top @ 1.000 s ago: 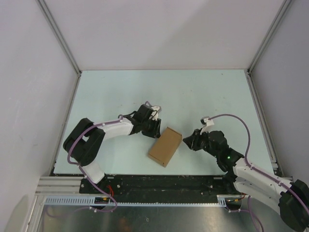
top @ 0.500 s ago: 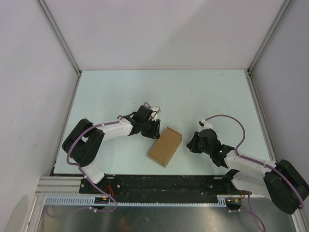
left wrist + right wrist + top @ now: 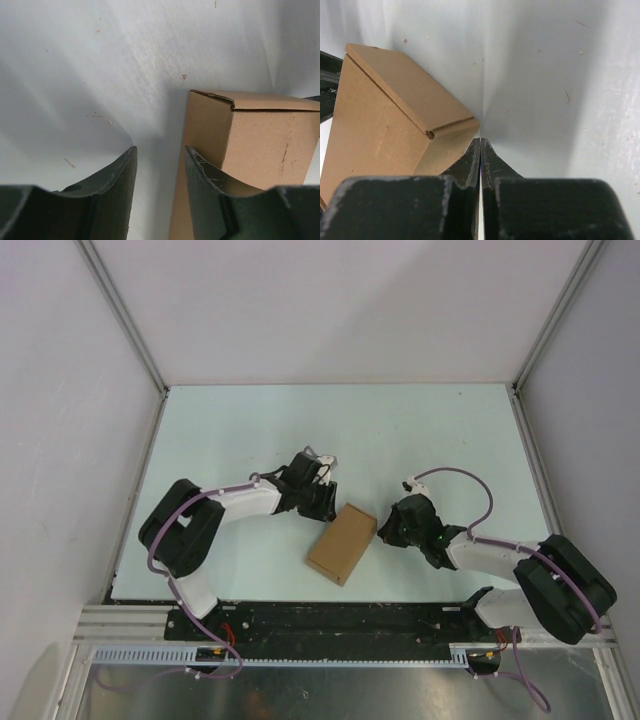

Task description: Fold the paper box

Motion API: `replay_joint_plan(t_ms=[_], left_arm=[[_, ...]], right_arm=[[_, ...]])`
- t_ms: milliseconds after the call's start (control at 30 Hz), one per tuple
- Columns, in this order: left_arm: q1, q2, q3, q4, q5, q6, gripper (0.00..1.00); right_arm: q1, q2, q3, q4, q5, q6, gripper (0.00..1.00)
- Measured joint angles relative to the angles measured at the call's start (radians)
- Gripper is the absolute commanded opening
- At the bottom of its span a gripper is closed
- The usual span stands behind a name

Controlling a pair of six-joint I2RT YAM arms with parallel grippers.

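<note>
The paper box (image 3: 342,542) is a closed brown oblong carton lying slantwise near the table's front edge. My left gripper (image 3: 324,504) is just off its far left corner. In the left wrist view this gripper (image 3: 160,152) is open, with only bare table between its fingers, and the paper box (image 3: 255,140) stands close to the right finger (image 3: 200,172). My right gripper (image 3: 386,530) is at the carton's right end. Seen from the right wrist, this gripper (image 3: 480,141) is shut with its tips right beside the paper box's (image 3: 385,115) end flap corner and nothing in it.
The pale table (image 3: 400,430) is enclosed by white walls with metal rails (image 3: 135,330) on left and right. The arms' bases and a black rail (image 3: 330,618) run along the near edge. Purple cables loop over both arms.
The right arm has folded in and moved its gripper left toward the carton's end, and its jaws have shut. The left gripper has shifted only slightly. The carton has not moved.
</note>
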Motion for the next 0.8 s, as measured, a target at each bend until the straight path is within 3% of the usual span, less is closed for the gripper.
replay_joint_plan(t_ms=[800], left_arm=[[-0.039, 0.037, 0.049, -0.025, -0.039, 0.003, 0.48]], right_arm=[[0.033, 0.158, 0.157, -0.074, 0.109, -0.018, 0.00]])
